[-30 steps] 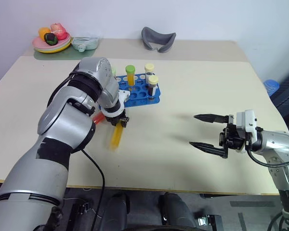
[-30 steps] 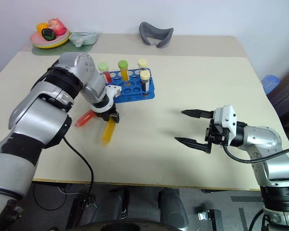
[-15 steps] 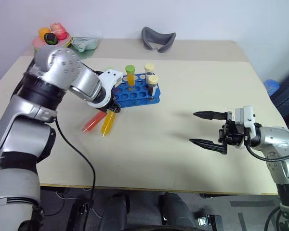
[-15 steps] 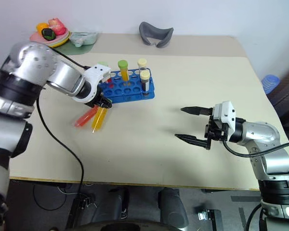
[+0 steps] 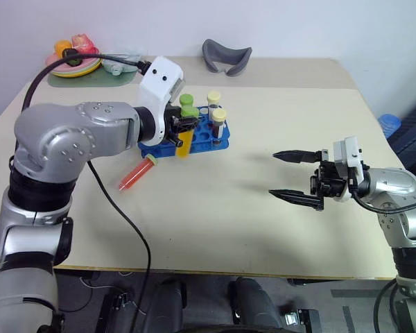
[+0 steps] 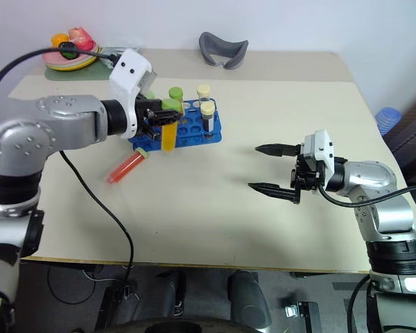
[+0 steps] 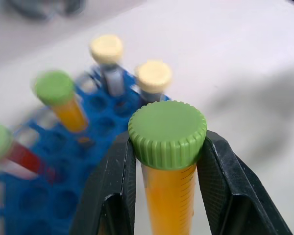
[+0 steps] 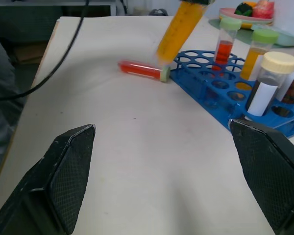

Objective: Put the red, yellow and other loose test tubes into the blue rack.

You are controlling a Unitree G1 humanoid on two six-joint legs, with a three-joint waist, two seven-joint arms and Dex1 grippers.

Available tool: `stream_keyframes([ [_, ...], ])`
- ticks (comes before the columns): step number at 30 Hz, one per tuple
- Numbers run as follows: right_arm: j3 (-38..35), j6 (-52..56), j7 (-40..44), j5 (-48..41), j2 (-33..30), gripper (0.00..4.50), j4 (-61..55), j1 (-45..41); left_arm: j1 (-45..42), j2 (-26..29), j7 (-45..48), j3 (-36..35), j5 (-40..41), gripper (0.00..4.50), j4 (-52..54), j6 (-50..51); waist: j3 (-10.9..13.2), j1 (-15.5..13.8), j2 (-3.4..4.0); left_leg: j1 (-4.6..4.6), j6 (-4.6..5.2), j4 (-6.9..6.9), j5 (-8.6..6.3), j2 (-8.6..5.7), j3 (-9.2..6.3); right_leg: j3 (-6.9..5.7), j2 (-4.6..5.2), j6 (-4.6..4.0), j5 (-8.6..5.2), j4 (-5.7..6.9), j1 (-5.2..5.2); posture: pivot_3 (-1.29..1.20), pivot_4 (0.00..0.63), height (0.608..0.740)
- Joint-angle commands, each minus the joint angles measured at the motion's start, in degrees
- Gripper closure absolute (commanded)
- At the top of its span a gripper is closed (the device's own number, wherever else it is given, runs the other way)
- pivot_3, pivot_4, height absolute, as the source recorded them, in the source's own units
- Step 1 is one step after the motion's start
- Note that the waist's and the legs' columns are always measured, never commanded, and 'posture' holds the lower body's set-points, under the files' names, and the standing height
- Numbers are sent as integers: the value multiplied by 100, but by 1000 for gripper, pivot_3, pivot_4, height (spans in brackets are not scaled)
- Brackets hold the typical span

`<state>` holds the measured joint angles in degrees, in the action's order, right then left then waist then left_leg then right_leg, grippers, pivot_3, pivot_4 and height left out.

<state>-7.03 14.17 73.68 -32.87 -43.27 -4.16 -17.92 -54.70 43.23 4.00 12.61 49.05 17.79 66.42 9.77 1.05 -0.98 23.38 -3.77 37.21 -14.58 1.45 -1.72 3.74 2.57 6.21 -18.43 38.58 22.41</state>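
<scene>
Yellow-orange tube (image 5: 185,146) is being carried by the left gripper (image 7: 167,161), clamped just under its green cap, hanging cap-up over the near edge of the blue rack (image 5: 194,139). Judging by that pose, it's being lined up for a free hole; holding below the cap is leaving the tube's lower end clear to drop in.

Red tube (image 5: 136,173) is lying on its side on the table (image 5: 215,208), just in front of the rack's near-left corner, not yet racked.

Right gripper (image 5: 296,177) is hovering spread wide and empty, well apart from the rack, probably keeping out of the way.

Left wrist view is showing the grip itself: both fingers (image 7: 115,186) pressing on the tube's neck. Right wrist view is showing the side-on picture: tube bottom hanging above the rack's edge, and four tubes already standing in the rack. Head views are giving the overall layout.
</scene>
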Motion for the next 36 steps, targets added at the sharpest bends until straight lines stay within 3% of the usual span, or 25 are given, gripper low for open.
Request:
stream_keyframes([
  [1, -107, 159, 38, -158, -100, 0, -138, -82, 541, -205, -193, 244, -1376, 3367, 291, -1144, -1, -7, 2, -2, 2, -1, -1, 0, 1, 1, 0, 0, 0, 0, -1, 0, 150, 740],
  [7, -118, 408, 102, -184, -190, 0, -203, -200, 1369, -905, -176, 391, -2794, 3367, 478, -2653, 3, -44, -5, 11, 25, 7, -14, 0, 0, 0, 4, 0, 0, -7, 2, 0, 150, 740],
  [10, -90, 471, 121, -153, -204, 0, -166, -307, 1726, -1405, -116, 126, -2959, 3367, 335, -3223, 1, -34, -2, 6, 34, 5, -19, 1, 0, 1, 2, 0, 0, -6, 0, 0, 150, 740],
  [27, -76, 501, -16, -109, -70, 0, -200, -371, 1462, -2772, 195, -249, -4174, 3367, -1454, -4582, 1, -28, -2, 5, 46, 9, -26, 0, 1, -1, 2, 0, 1, -3, -1, 0, 150, 740],
  [36, -374, 458, -810, -32, 110, 0, -128, -215, 1460, -3087, 335, -278, -4499, 3367, -1835, -4703, 1, -28, -2, 5, 46, 9, -26, 0, 0, -1, 1, 1, 1, 0, 2, 0, 150, 740],
])
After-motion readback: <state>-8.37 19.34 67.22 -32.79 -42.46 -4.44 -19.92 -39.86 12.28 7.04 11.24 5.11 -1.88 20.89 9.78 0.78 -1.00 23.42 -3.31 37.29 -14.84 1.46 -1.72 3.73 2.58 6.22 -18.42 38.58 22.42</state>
